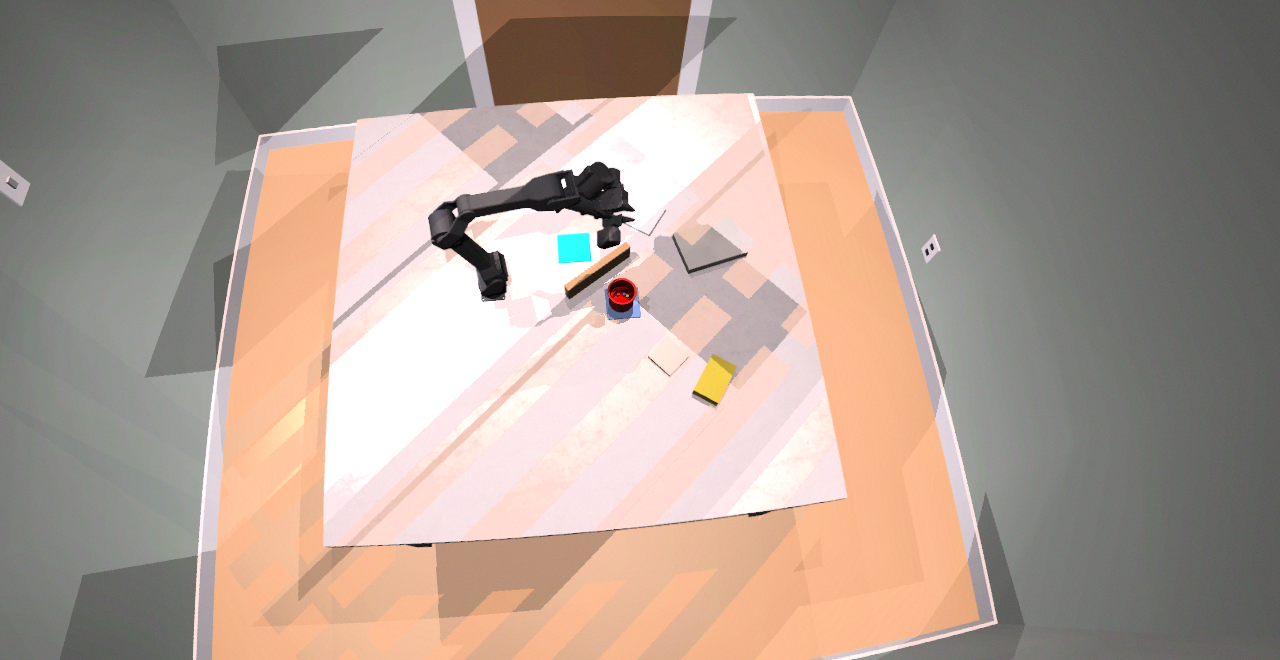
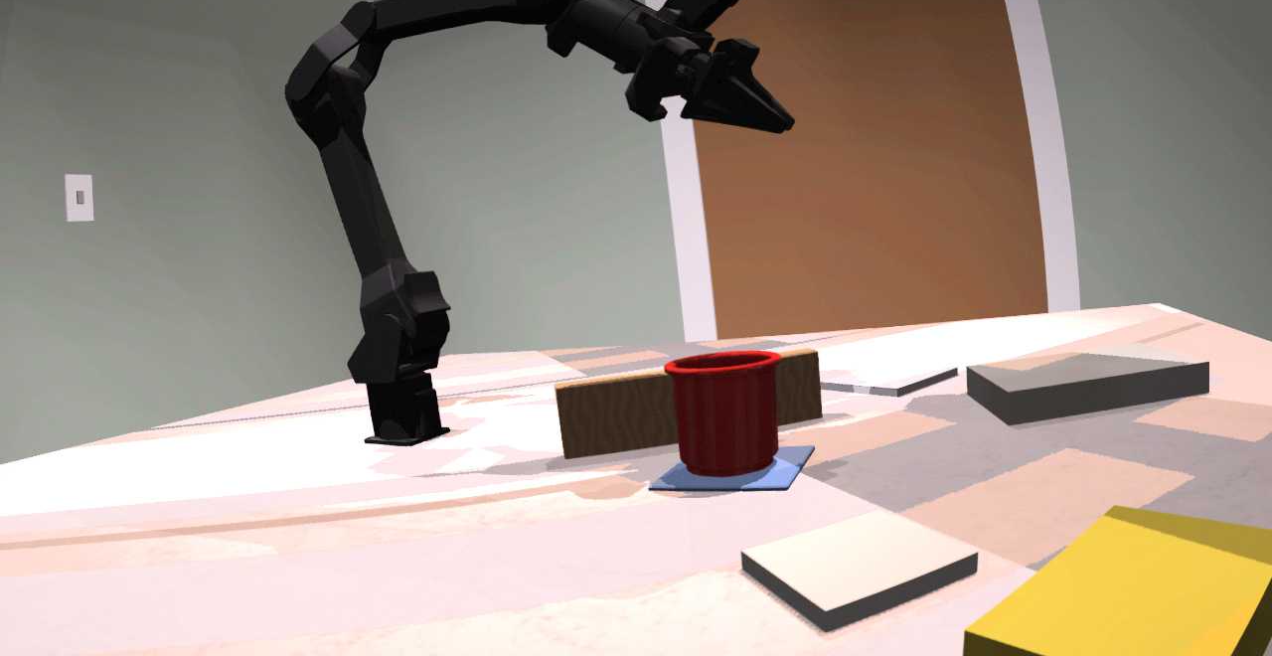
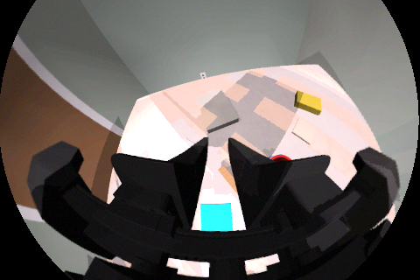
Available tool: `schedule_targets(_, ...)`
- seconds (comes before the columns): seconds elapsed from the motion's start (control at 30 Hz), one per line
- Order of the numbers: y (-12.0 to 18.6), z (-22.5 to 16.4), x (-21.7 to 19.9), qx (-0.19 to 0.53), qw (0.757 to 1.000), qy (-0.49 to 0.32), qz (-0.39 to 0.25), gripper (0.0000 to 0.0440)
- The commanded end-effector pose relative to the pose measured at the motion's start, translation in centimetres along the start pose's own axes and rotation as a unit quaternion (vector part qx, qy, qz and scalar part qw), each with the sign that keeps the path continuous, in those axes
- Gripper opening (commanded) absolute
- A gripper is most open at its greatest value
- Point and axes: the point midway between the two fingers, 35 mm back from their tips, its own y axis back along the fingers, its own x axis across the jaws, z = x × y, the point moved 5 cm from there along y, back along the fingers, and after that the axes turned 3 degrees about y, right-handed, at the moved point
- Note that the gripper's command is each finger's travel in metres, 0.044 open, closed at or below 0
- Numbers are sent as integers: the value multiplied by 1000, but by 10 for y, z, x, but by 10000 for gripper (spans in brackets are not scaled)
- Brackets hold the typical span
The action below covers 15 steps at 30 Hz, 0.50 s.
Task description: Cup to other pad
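Observation:
The red cup (image 1: 621,306) (image 2: 727,420) (image 3: 280,157) stands upright on the blue pad (image 1: 633,314) (image 2: 793,463). Several small marbles (image 1: 622,294) show inside it in the top view. The cyan pad (image 1: 573,248) (image 3: 216,217) is bare and lies on the other side of the wooden bar; I cannot see it in the exterior view. My gripper (image 1: 631,214) (image 2: 789,125) (image 3: 218,141) is high above the table, away from the cup, tilted downward. Its fingers stand a narrow gap apart with nothing between them. In the wrist view the right finger hides most of the cup.
The wooden bar (image 1: 597,271) (image 2: 613,416) (image 3: 227,178) stands between the two pads. A grey block (image 1: 711,248) (image 2: 1093,390) (image 3: 220,111), a yellow block (image 1: 716,377) (image 2: 1120,580) (image 3: 309,102), a pale tile (image 1: 668,357) (image 2: 858,556) and a white tile (image 1: 650,220) lie around the cup.

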Motion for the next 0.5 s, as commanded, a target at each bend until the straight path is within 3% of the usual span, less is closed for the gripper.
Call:
schedule_targets(0.0,-6,0,1,24,1000,-4,-9,102)
schedule_targets(0.47,-25,-7,1,132,990,2,-45,116)
